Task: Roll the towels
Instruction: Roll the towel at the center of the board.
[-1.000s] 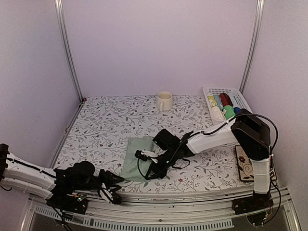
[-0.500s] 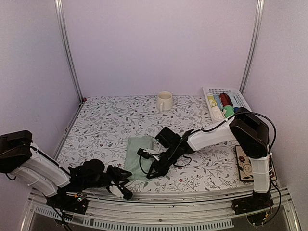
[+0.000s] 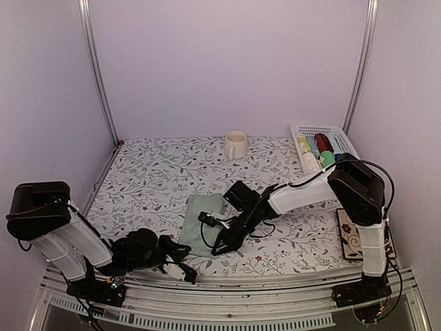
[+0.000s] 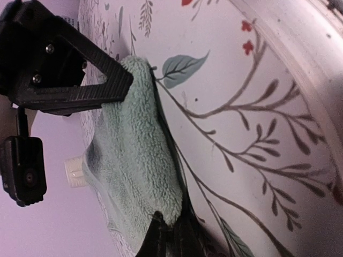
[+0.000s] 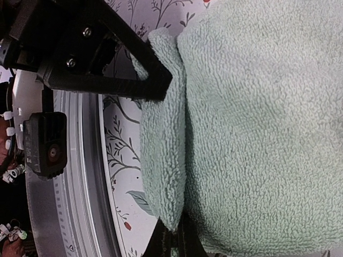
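The green towel (image 3: 202, 219) lies flat near the front edge of the surface (image 3: 151, 179) — left tool (image 4: 170, 236) and right tool (image 5: 174, 241) both pinched tight on its near hem, evidently to start the roll.

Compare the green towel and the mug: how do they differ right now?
The towel is pale green and lies low near the front edge; the mug is cream and stands upright at the back. The towel is pinched by the left gripper and right gripper; the mug is untouched. Both sit on the flowered table.
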Available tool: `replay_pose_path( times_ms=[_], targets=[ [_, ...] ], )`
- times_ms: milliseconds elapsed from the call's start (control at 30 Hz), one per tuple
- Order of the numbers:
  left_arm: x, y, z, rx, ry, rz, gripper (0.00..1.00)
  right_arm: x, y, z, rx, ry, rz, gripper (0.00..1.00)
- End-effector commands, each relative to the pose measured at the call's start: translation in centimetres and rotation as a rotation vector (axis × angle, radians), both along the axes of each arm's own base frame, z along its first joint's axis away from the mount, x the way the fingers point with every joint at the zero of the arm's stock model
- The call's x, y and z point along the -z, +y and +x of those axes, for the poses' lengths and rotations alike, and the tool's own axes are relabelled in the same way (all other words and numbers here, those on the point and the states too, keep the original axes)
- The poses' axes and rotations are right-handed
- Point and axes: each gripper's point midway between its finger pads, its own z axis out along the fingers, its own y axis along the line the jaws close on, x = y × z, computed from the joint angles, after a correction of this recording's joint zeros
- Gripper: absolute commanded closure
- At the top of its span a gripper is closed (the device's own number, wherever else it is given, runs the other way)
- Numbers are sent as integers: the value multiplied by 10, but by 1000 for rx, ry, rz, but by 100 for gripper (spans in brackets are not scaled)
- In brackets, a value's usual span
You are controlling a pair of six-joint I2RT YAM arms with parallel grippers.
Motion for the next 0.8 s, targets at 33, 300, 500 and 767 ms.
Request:
replay_pose_path(
  times_ms=[33,300,500,767],
  targets=[
    [51,40,-14,-31,100,214,100,15,-16,9,34,-20,-90,91],
    [42,31,-31,-9,290,194,100,-21,-38,44,135,-363,-81,41],
    [20,21,-41,14,461,144,100,-34,-53,42,128,-763,-90,25],
    [12,12,-41,-16,659,130,100,-64,-29,-7,-12,-1239,108,22]
  ],
)
